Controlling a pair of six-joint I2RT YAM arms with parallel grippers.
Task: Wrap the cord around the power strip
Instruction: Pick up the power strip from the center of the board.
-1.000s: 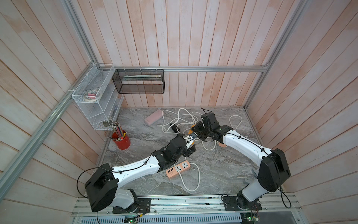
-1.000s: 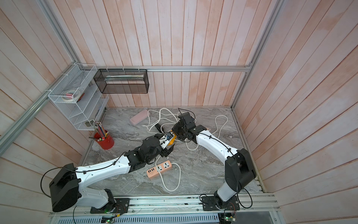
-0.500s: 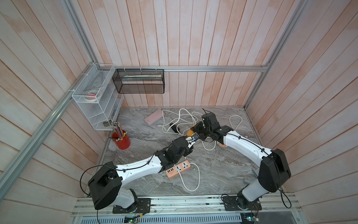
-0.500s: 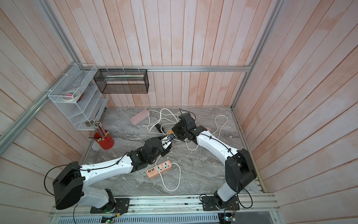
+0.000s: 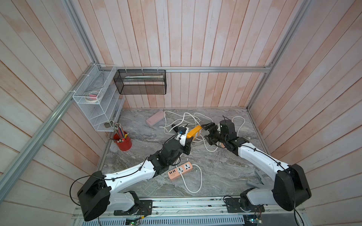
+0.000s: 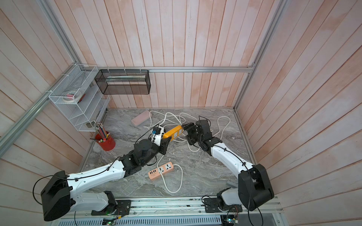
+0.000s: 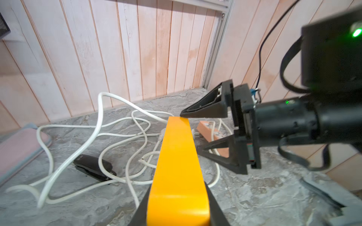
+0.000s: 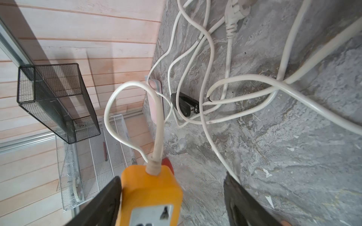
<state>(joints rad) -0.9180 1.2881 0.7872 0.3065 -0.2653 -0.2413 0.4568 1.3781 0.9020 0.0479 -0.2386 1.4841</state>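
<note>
We now hold the yellow power strip (image 7: 176,166) above the worktop (image 7: 264,195) in our left fingers (image 7: 140,213), just clamped on 1 end. Our right fingers (image 7: 207,109) have spread wide, completing the handover. Its white cord (image 8: 158,133) trails unwrapped.

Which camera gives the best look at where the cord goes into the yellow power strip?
The right wrist view: the white cord enters the yellow power strip through its collar, close and unblocked. The left wrist view shows only the strip's plain face. In both top views the strip is too small to tell.
</note>
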